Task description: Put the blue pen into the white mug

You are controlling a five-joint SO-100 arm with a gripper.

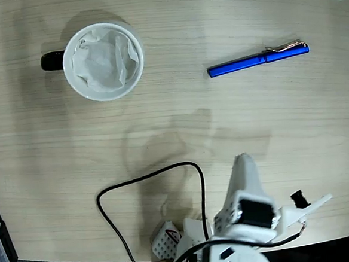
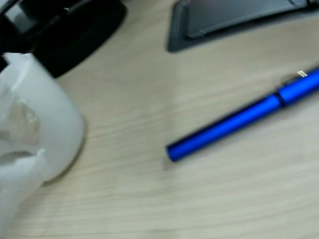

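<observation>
1. While the arm sits folded at the bottom right of the fixed view, the blue pen (image 1: pixel 257 59) lies flat on the wooden table (image 1: pixel 58 175) in the upper right of that frame, untouched and well apart from the white mug (image 1: pixel 103 61) in the upper left.
2. The gripper (image 1: pixel 242 160) shows only as a white tip pointing up the frame; whether its jaws are spread or closed I cannot tell, and the wrist view shows no fingers at all. It holds nothing.
3. In the wrist view the pen runs diagonally from mid-frame to the right edge, its capped end with the metal clip (image 2: pixel 301 74) at the upper right.
4. Handling, as I judge it: the pen looks light, stiff and glossy, so it may slip or roll under a loose pinch.
5. The plain barrel near its middle seems the best hold, clear of the clip, with the jaws set across its length.
6. The mug stands upright, lined with crumpled tissue (image 1: pixel 104 57), which should cushion the drop.
7. A black cable (image 1: pixel 143 179) loops near the arm's base.
</observation>
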